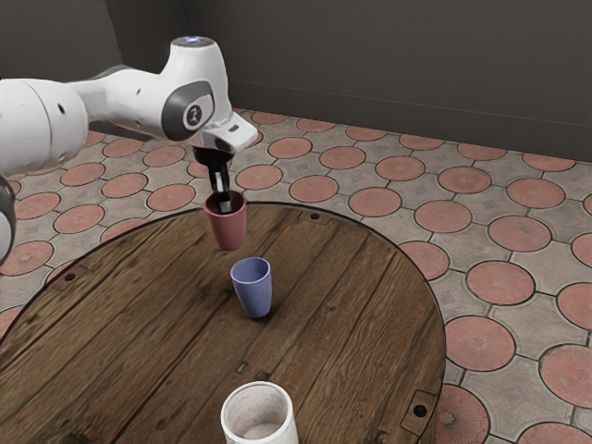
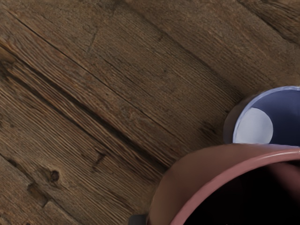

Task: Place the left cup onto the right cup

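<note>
Your gripper (image 1: pixel 222 195) pinches the pink cup (image 1: pixel 228 228) by its rim (one finger inside), apparently holding it high enough to clear the blue cup (image 1: pixel 252 289) nearby.

Round wooden table (image 1: pixel 139 314), blue cup (image 1: pixel 252 287), white cup (image 1: pixel 259 418)

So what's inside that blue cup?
Nothing that I can see: the wrist view looks into the blue cup and shows its bare pale bottom. The pink cup, held by the gripper, hides part of it.
</note>
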You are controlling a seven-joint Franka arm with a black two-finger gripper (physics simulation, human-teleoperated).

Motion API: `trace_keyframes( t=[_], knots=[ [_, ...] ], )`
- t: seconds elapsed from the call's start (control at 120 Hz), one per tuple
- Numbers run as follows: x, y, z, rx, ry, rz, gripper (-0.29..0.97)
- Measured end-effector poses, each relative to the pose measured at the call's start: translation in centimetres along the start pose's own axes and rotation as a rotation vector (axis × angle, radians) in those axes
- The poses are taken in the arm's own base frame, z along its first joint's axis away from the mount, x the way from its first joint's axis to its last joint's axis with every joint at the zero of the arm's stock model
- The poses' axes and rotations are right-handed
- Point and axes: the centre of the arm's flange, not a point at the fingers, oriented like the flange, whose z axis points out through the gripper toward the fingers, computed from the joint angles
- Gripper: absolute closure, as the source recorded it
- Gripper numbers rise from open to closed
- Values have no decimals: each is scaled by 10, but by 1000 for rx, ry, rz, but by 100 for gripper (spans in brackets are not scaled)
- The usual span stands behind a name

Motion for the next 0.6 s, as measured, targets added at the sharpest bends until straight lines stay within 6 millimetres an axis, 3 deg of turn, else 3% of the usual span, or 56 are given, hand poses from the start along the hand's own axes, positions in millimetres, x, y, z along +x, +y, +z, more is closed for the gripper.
trace_keyframes(
  t=[0.208, 0.6],
  knots=[
    [25, 22, -2, -12, -4, 31, 78],
    [35, 41, 12, -46, -25, 32, 78]
  ],
)
